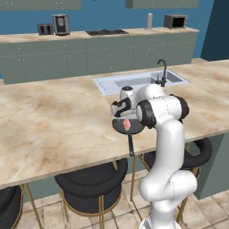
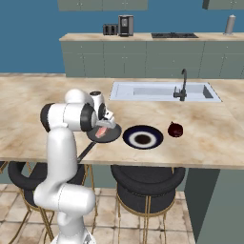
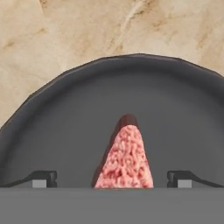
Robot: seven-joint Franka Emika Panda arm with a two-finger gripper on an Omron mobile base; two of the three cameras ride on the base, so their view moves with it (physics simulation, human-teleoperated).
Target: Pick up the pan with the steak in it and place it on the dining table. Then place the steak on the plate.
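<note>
Jaws apart, the two-finger gripper straddles the pinkish-red steak inside the round black pan on the beige marbled dining table, just beside the dark plate; closing should be centred before lifting.

pan partly behind arm, steak bottom cropped

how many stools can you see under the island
3 in the left base view: one at the left edge, one in the middle, one behind the arm. More may be hidden.
</note>
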